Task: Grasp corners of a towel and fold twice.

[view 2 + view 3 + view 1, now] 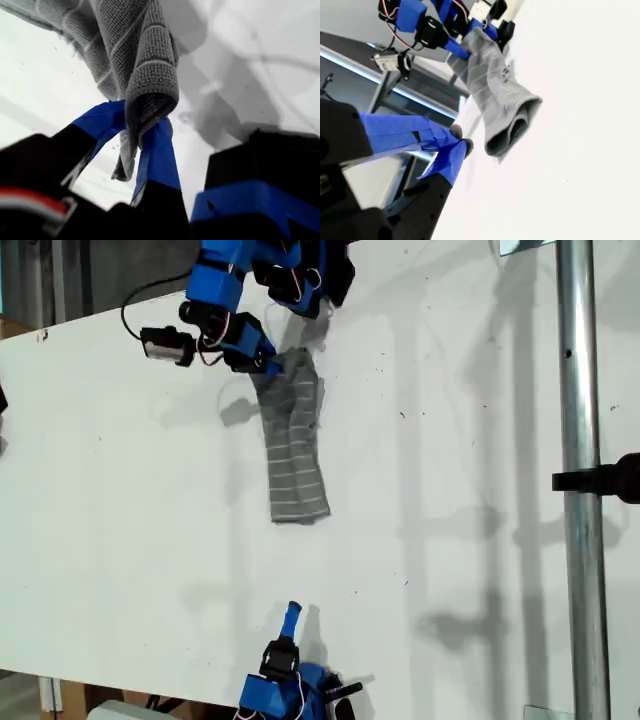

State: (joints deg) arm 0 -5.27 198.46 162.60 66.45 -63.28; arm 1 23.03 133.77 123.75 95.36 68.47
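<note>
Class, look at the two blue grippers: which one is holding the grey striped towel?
My first gripper, at the exterior view's top, pinches the towel between its fingers. My second gripper, at that view's bottom, holds nothing.

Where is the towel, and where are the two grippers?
towel (296,465): exterior view, middle of the striped cloth.
my first gripper (135,131): first wrist view, between its tips, pinching cloth.
my second gripper (461,139): second wrist view, between its tips.

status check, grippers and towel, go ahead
My first gripper shut on grey striped cloth towel, bunched, one end lifted. My second gripper shut, empty, apart from it. White table around it unobstructed.
</note>
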